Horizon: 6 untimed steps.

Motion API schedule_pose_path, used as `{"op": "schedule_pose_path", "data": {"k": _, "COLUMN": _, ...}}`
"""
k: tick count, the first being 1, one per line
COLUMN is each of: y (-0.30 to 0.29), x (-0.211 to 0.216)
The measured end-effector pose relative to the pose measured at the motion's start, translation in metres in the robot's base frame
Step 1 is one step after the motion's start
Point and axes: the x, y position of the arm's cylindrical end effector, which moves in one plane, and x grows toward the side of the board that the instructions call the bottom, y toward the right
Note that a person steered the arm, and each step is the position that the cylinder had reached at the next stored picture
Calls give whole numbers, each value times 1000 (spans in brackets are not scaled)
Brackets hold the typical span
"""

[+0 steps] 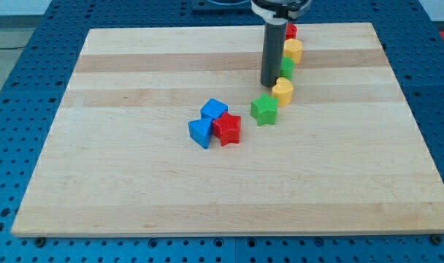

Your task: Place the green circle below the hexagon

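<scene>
green circle (287,68) sits near the tabletop's (134,183) top, just right of my tip (270,83), partly hidden by the rod. yellow hexagon (293,50) lies just above it, a yellow block (282,90) just below. no jaws show, so their state cannot be told.

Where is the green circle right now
The green circle sits near the view's top, right of centre, in a column of blocks between the yellow hexagon above and a yellow block below, partly hidden on its left by my tip.
</scene>
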Motion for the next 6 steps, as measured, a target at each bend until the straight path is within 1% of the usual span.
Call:
{"op": "schedule_pose_path", "data": {"k": 1, "y": -28, "x": -1}}
{"op": "schedule_pose_path", "data": {"k": 2, "y": -29, "x": -13}}
{"op": "schedule_pose_path", "data": {"k": 4, "y": 4, "x": -19}}
{"op": "schedule_pose_path", "data": {"k": 5, "y": 12, "x": -19}}
{"op": "schedule_pose_path", "data": {"k": 6, "y": 5, "x": -19}}
